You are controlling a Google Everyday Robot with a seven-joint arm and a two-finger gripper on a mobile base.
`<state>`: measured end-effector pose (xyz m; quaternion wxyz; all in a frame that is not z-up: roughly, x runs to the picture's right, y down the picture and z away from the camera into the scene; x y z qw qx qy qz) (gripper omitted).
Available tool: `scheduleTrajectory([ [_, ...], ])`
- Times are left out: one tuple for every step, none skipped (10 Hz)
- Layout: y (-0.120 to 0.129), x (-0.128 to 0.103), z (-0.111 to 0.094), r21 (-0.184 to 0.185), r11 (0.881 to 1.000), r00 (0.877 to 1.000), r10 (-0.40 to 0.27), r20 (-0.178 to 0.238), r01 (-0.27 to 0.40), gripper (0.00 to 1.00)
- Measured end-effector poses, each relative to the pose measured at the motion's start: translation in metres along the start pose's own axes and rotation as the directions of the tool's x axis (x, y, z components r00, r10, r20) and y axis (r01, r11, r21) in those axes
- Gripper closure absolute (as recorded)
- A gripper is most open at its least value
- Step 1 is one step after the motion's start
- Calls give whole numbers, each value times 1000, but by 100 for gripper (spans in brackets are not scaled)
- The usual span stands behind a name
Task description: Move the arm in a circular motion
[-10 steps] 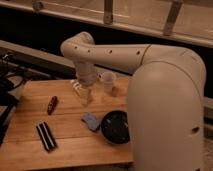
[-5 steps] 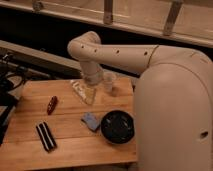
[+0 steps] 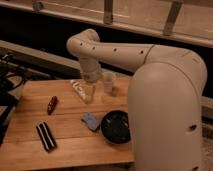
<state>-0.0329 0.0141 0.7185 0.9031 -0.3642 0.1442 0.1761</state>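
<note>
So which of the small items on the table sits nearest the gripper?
The clear item lying just under the gripper at the table's back; the cup stands beside it, and the others lie farther forward.

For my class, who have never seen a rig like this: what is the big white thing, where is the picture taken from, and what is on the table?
The big cream-white shape is a robot arm of thick tube segments. Its pale gripper hangs low over the wooden table; nothing is clearly held. There is one camera view, looking down from close beside the arm. On the table lie a small red object, a black bar-shaped object, a blue object, a black round dish, a small clear item and a pale cup.
</note>
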Motion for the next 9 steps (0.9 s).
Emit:
scheduleTrajectory([
  [-1, 8, 1, -1, 1000, 1000, -1, -2, 1, 14],
  [-1, 9, 2, 1, 1000, 1000, -8, -2, 8, 14],
  [2, 3, -1, -2, 1000, 1000, -22, 0, 22, 14],
  [4, -5, -2, -3, 1000, 1000, -31, 1, 31, 14],
  [4, -14, -3, -3, 999, 999, -37, 2, 37, 14],
  [5, -22, -5, -9, 999, 999, -38, 5, 38, 14],
  [2, -21, -6, -7, 999, 999, -37, 4, 37, 14],
  [1, -17, -5, -5, 999, 999, -47, 0, 47, 14],
  [2, -16, -5, -5, 998, 998, -68, -4, 68, 14],
])
